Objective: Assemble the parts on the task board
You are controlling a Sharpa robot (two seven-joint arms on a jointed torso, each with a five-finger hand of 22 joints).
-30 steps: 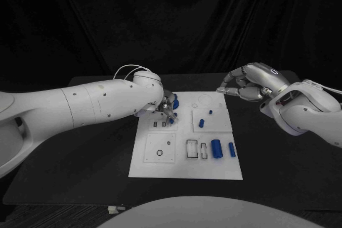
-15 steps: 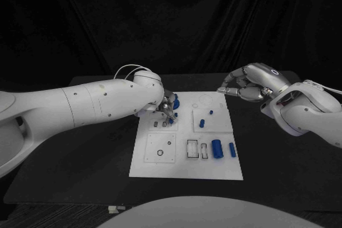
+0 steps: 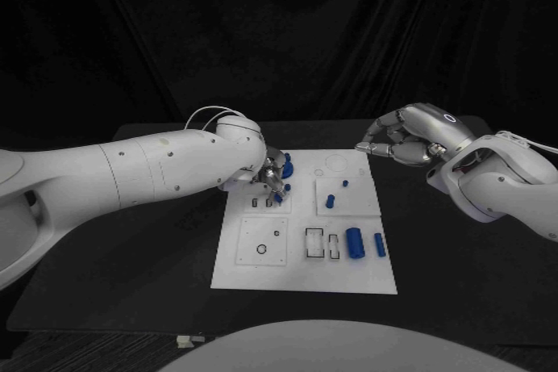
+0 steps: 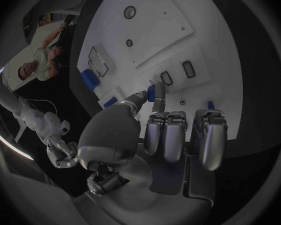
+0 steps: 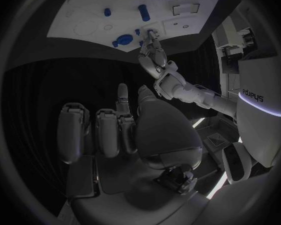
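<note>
The white task board [image 3: 300, 267] lies in the middle of the black table. My left hand [image 3: 271, 175] hovers over its far left corner and pinches a small blue part [image 4: 151, 92] between thumb and a finger, just above two small dark slots [image 4: 167, 78]. A blue round part [image 3: 286, 169] sits beside that hand. Near the board's right side lie a short blue peg [image 3: 329, 200], a wide blue block [image 3: 355, 243] and a slim blue cylinder [image 3: 379, 244]. My right hand [image 3: 402, 143] hangs off the far right corner, fingers curled in, holding nothing.
Round outlines and small holes mark the board's near left [image 3: 262, 241]. Black table [image 3: 139, 251] surrounds the board on all sides. In the right wrist view the board [image 5: 84, 20] and my left hand [image 5: 154, 49] lie beyond the curled right hand [image 5: 131, 130].
My left hand's fingers have shifted very slightly above the slots with the small blue part. The right hand has stayed still.
</note>
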